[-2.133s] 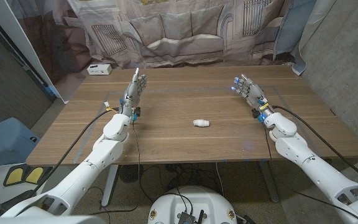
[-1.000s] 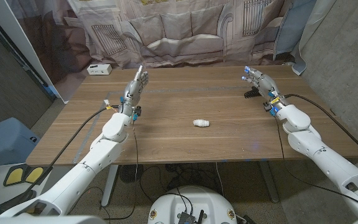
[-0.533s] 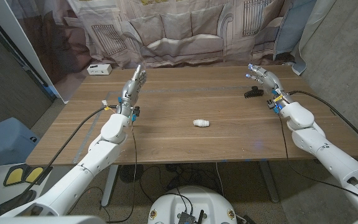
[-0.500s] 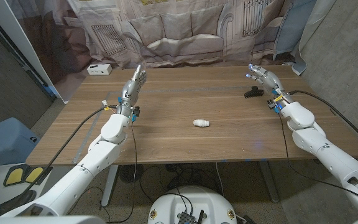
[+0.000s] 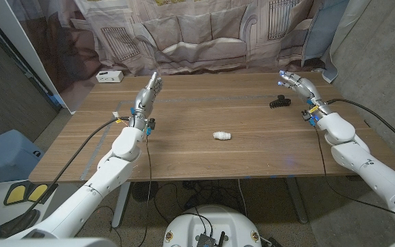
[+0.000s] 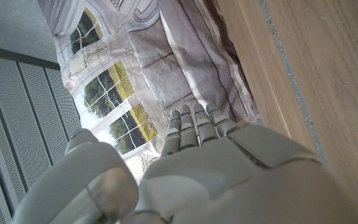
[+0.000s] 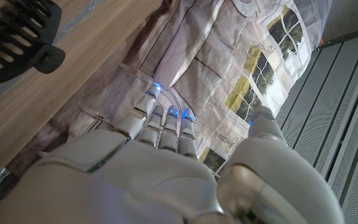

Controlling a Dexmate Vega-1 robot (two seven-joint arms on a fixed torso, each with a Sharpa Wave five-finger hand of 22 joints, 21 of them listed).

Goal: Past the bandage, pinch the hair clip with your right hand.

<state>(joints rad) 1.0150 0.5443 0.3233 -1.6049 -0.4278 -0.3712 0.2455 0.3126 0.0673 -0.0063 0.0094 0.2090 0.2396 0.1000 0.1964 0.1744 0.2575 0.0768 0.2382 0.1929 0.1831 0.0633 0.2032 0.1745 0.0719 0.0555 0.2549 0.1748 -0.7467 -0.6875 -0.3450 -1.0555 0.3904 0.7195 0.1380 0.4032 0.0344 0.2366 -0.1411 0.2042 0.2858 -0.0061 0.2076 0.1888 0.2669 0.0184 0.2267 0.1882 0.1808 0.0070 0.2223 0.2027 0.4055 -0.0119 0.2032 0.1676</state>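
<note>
Your right hand [image 5: 299, 85] is well away from the bandage [image 5: 221, 136], fingers spread and empty, just beside the hair clip [image 5: 278, 102], ready to pinch.

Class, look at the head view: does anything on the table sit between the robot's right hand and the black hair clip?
Nothing visible does. The right hand hovers just beside the black toothed hair clip, apart from it; the small white bandage roll lies well aside, mid-table.

hair clip [image 5: 278, 103]: black, toothed claw type, lying on the wood, far right of table | bandage [image 5: 221, 136]: small white roll, on its side, table centre, well apart from the clip, nearer and left
</note>
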